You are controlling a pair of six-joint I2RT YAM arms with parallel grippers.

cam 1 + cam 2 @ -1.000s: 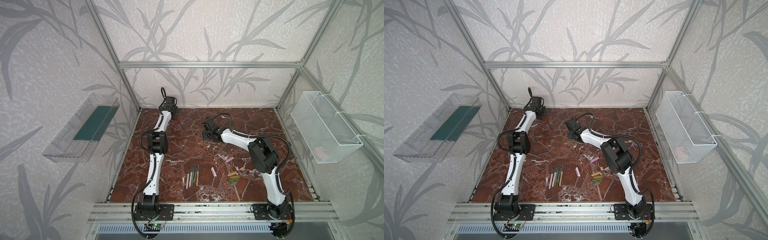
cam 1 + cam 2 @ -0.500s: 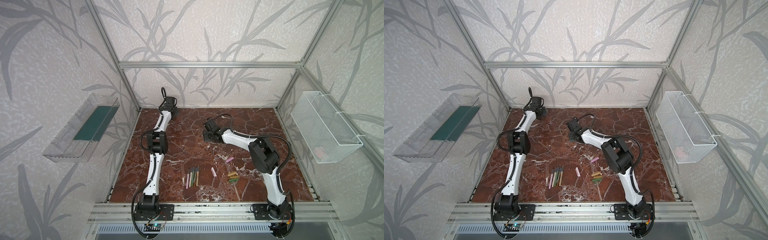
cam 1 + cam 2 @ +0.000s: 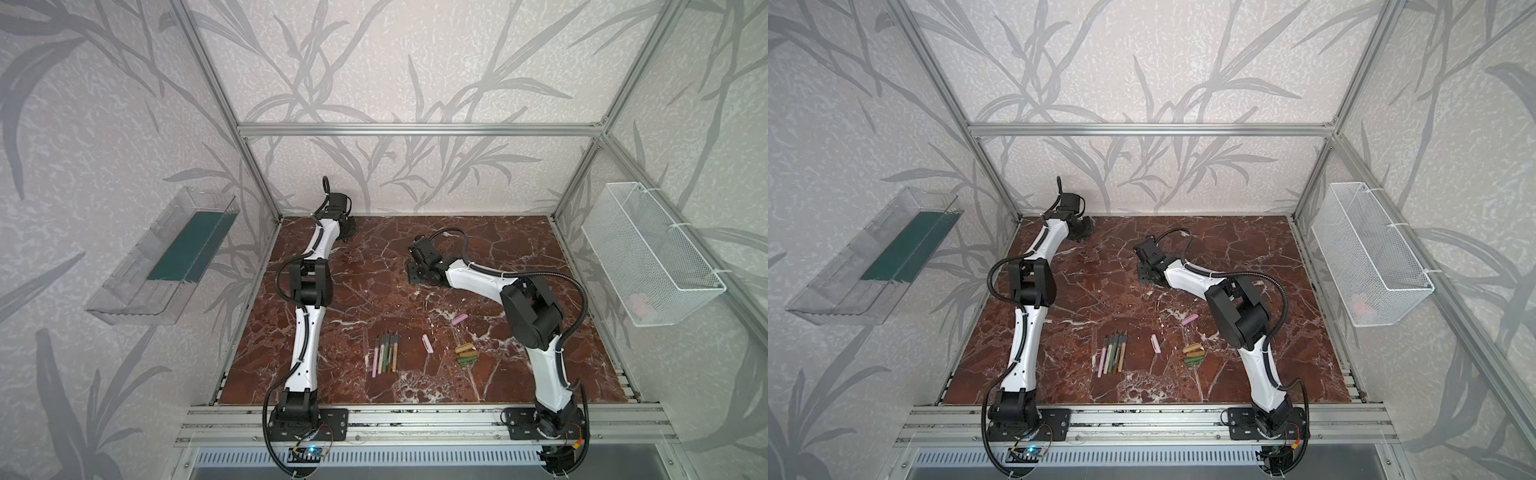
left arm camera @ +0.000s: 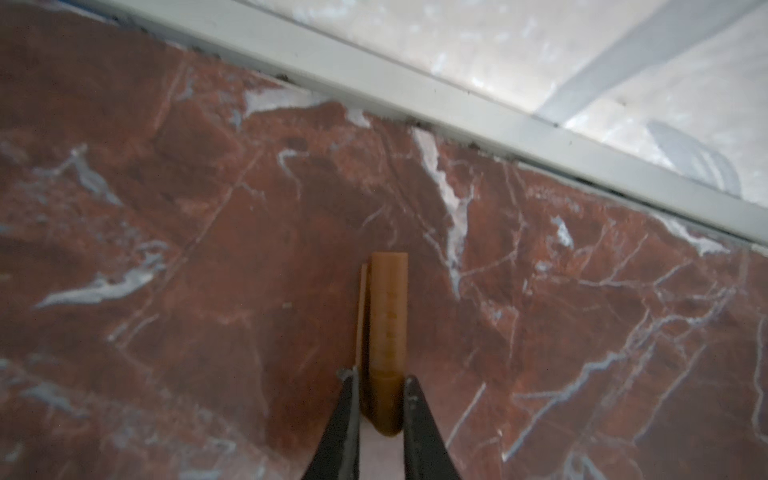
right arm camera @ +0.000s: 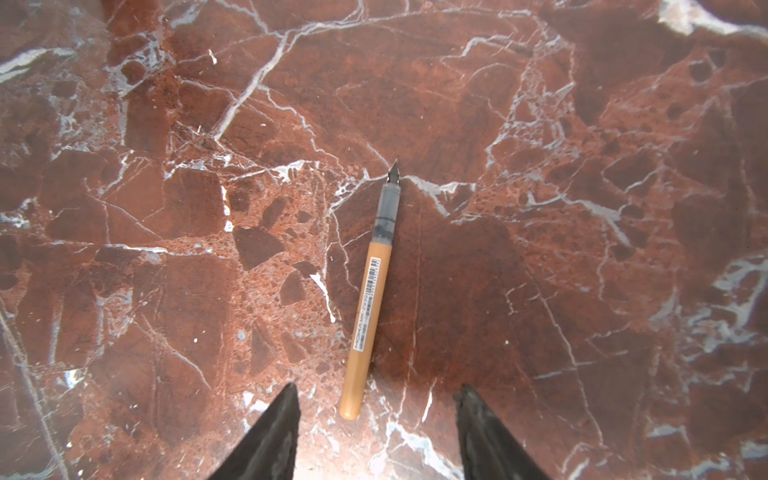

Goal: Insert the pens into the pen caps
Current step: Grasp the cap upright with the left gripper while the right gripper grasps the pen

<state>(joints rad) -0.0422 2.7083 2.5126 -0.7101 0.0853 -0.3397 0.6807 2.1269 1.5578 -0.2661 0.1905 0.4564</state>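
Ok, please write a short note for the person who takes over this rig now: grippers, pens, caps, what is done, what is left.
Left gripper: shut on a short gold-tan plastic pen cap, near the far left corner.
Right gripper: open, above a thin orange-tan pen lying on the red marble tabletop.
Other pens: in a row, front middle; right of it one pink cap, a second pink cap, a pile of tan and green caps.
Done: no pen capped. Left: all.

Tan cap (image 4: 388, 324) pinched near rounded end; tan pen (image 5: 370, 299) flat, nib bare; other pens (image 3: 385, 353) in a row, caps (image 3: 466, 354) clustered beside.
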